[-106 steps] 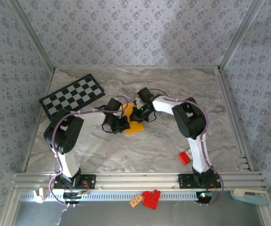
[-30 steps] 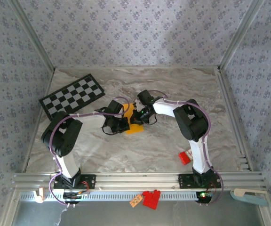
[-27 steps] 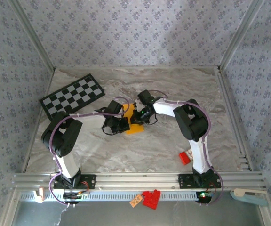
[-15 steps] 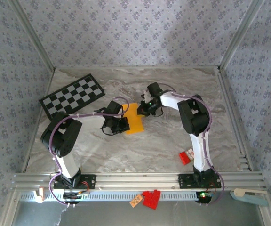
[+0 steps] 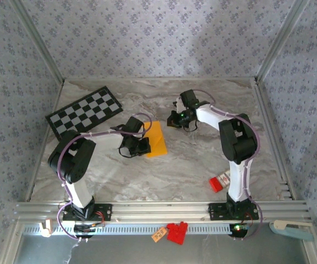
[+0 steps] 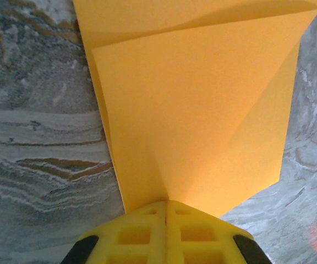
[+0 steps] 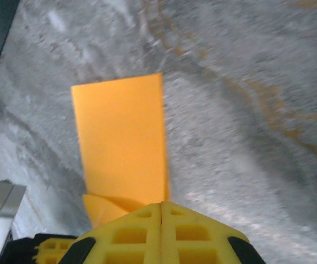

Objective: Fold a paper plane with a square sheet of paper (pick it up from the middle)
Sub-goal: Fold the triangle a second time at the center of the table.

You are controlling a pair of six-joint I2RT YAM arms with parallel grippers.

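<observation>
The square sheet of paper point(image 5: 156, 138) is orange-yellow and lies folded into an oblong in the middle of the marble table; a paper plane is out of view. My left gripper point(image 5: 145, 144) sits at the sheet's left edge. In the left wrist view its yellow fingertips point(image 6: 167, 204) are shut on the near edge of the paper point(image 6: 197, 110), and creases run up from the pinch. My right gripper point(image 5: 173, 118) hangs shut and holds nothing, up and to the right of the sheet. In the right wrist view its gripper point(image 7: 161, 205) points at the paper point(image 7: 120, 137).
A black-and-white checkered board point(image 5: 85, 113) lies at the back left. A small red block point(image 5: 216, 184) sits by the right arm's base. Another red piece point(image 5: 176, 232) rests on the front rail. Metal frame posts and patterned walls close in the table.
My right gripper has drawn back from the paper, up and to the right. The paper, which lay flat between the two grippers, still lies flat. The left gripper has stayed in place.
</observation>
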